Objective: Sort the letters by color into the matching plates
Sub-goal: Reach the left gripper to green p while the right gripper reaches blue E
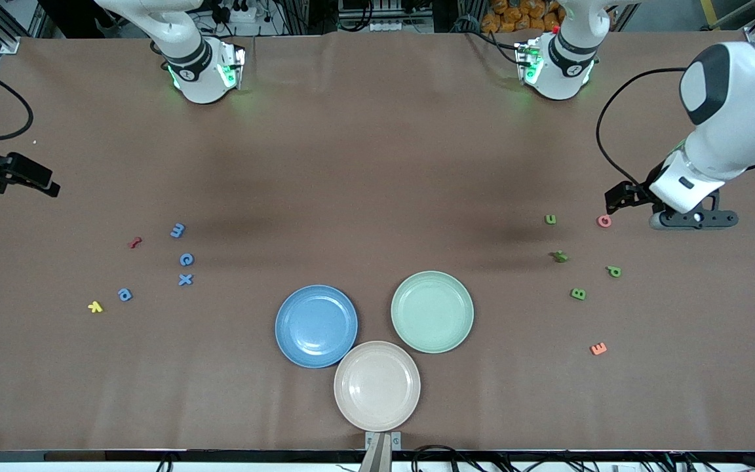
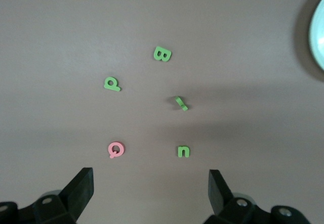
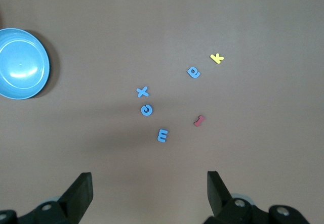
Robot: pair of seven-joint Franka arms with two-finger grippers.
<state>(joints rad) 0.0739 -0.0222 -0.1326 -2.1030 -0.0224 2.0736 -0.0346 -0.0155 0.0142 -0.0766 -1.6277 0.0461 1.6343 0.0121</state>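
Sorting has not begun, by the look of it: all three plates sit bare mid-table, the blue plate [image 1: 316, 326], the green plate [image 1: 432, 312] and the beige plate [image 1: 377, 385] nearest the front camera. Blue letters [image 3: 147, 110] lie scattered toward the right arm's end, green letters [image 2: 162, 54] toward the left arm's end. The left gripper [image 2: 151, 191] hangs over the table near a pink letter [image 2: 116, 149], jaws spread wide, holding nothing. The right gripper [image 3: 149, 191] hovers likewise, jaws apart and empty. Next, I'd guess, one must drop onto a single tiny letter, perhaps the blue "m" [image 3: 162, 135], squarely.
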